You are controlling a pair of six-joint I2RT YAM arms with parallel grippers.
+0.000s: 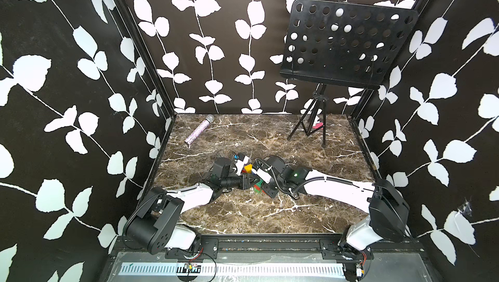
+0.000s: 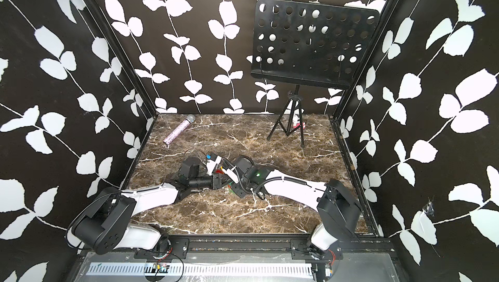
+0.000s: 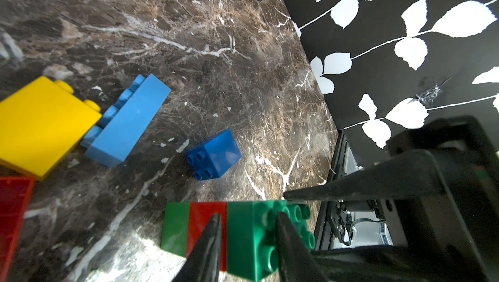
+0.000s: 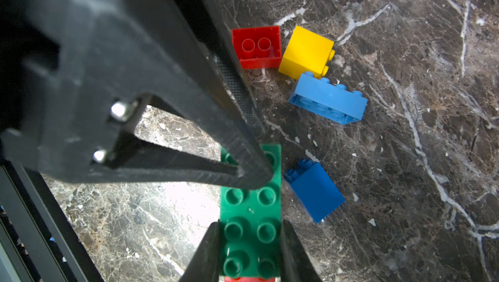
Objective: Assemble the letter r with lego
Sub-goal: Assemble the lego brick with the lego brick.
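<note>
Lego lies gathered at the middle of the marble table (image 1: 256, 213), where the two arms meet; the part-built piece is a short stack, a long dark green brick (image 4: 251, 213) seated on a red brick (image 3: 205, 210) with a green brick (image 3: 175, 229) beyond that; whether it rests on the table or hangs just clear I cannot tell; the right gripper (image 4: 250, 229) clamps one end of the dark green brick across its narrow width, a finger flat on each long side; the left gripper (image 3: 247, 221) is drawn in on the other end, one finger on the studded face, and I judge it a pinch; near the stack but apart from it lie a blue brick (image 4: 316, 191), a light blue brick (image 4: 328, 100), a yellow brick (image 4: 305, 51) just beside that, and a loose red brick (image 4: 258, 47), hollow side up; these pieces look light, rigid and glossy, so they should bear a firm squeeze yet may slide or twist between smooth pads; the best hold is square across two flat opposite walls, near the seam, leaving the studs free for mating.
</note>
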